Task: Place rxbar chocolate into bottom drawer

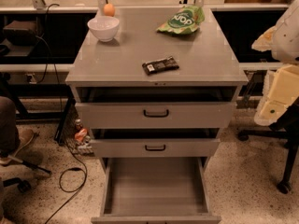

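Note:
The rxbar chocolate, a dark wrapper with a white patch at its left end, lies flat on the grey cabinet top near the front edge. The bottom drawer is pulled far out, and its wide grey interior holds nothing. My arm comes in at the right edge, and its gripper hangs beside the cabinet higher than its top. It is well to the right of the bar and touches nothing.
A green chip bag lies at the back right of the top. A white bowl and an orange fruit are at the back left. The two upper drawers are slightly open. A chair base and floor cables flank the cabinet.

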{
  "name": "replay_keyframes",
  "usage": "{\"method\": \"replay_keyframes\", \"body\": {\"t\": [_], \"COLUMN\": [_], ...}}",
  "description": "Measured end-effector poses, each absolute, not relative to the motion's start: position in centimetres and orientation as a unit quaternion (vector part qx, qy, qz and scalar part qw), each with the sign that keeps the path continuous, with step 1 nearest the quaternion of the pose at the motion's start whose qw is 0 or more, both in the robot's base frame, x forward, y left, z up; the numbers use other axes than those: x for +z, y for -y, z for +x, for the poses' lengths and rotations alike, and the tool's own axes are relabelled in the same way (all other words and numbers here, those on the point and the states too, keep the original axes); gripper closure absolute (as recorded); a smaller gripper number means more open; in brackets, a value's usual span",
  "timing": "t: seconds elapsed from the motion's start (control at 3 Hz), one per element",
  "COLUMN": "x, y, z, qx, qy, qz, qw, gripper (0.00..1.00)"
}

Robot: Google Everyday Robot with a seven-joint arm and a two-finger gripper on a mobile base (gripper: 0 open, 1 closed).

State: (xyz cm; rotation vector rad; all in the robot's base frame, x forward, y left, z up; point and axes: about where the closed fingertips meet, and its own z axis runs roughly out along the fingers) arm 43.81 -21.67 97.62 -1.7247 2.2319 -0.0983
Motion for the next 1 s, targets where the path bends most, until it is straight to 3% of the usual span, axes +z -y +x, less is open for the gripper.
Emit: {"method": "replay_keyframes", "body": {"t": [0.33,1.0], "x": [97.6,96.0], "y": [21.7,18.9], "z": [43.8,53.4], "qx": [-0.034,-0.006], "qy": [-0.781,-0.727], "qz": [-0.603,-0.654], "qw": [0.159,0.212], "gripper": [0.0,0.0]}}
